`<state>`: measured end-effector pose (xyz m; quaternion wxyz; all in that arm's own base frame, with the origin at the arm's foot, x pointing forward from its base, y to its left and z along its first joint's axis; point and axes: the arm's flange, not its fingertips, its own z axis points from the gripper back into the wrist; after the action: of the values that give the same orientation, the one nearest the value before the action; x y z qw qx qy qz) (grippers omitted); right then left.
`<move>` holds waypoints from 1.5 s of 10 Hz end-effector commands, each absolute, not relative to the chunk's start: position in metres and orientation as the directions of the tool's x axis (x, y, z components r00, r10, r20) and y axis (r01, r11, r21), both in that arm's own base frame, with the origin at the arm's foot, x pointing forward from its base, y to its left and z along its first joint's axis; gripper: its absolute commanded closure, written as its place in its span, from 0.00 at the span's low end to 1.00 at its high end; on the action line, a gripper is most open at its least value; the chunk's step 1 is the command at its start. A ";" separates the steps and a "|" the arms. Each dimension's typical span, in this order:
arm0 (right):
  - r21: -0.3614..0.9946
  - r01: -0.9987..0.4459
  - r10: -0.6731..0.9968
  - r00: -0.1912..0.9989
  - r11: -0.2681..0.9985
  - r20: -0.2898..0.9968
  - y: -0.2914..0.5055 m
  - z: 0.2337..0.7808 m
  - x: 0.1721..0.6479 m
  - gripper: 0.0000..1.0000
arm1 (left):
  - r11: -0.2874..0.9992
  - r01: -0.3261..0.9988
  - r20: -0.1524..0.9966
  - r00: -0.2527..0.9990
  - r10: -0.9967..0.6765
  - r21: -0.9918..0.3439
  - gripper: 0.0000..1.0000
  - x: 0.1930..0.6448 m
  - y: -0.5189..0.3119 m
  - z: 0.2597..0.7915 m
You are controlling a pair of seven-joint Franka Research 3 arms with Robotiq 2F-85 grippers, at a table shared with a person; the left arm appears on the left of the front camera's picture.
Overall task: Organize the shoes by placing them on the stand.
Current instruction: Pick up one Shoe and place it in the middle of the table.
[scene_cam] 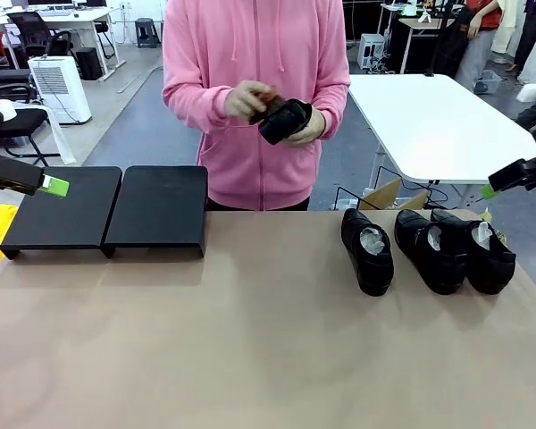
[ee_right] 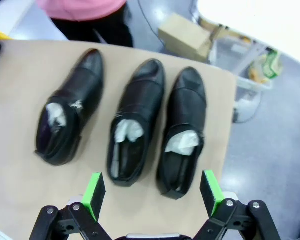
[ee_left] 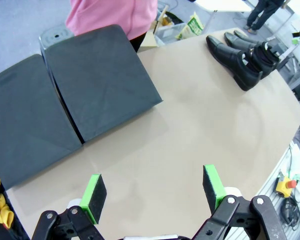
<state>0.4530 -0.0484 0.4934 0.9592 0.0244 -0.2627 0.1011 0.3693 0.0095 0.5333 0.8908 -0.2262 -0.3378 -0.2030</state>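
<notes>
- Left tool [scene_cam: 50,185]: at the far left, over the left end of the stand [scene_cam: 156,207]; green pads spread wide, nothing between them.
- Right tool [ee_right: 152,192]: above the near ends of the shoes; pads likewise wide apart, gripping nothing.
- Stand: two low matte black platforms set side by side, edges touching, at the far left of the bench [scene_cam: 250,349]; tops bare.
- Shoes [scene_cam: 429,250]: three glossy black dress shoes in a row at the far right of the bench, well apart from the stand.
- In the right wrist view: toes toward the far side, white crumpled paper stuffed in each opening.
- Two rightmost shoes just beside each other, close to the bench's right edge; leftmost one a little apart and slightly angled.
- Fourth shoe [scene_cam: 286,121]: off the bench, at chest height of the person in a pink zip sweatshirt at the far side.
- Cradled in one hand [scene_cam: 311,127]; other hand [scene_cam: 244,100] over it with a small brown brush [scene_cam: 266,96].
- Cardboard box [ee_right: 185,34] on the floor beyond the bench's far right corner.
</notes>
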 end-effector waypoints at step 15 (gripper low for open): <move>-0.029 -0.166 0.168 0.962 0.986 0.217 -0.012 0.398 0.532 0.58 | 0.806 0.524 0.698 0.685 -0.209 -0.273 0.00 0.370 0.010 0.534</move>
<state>0.5240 -0.0152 0.3957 0.9881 -0.0042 -0.1232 0.0920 0.3693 0.0097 0.5333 0.8909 -0.2262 -0.3377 -0.2028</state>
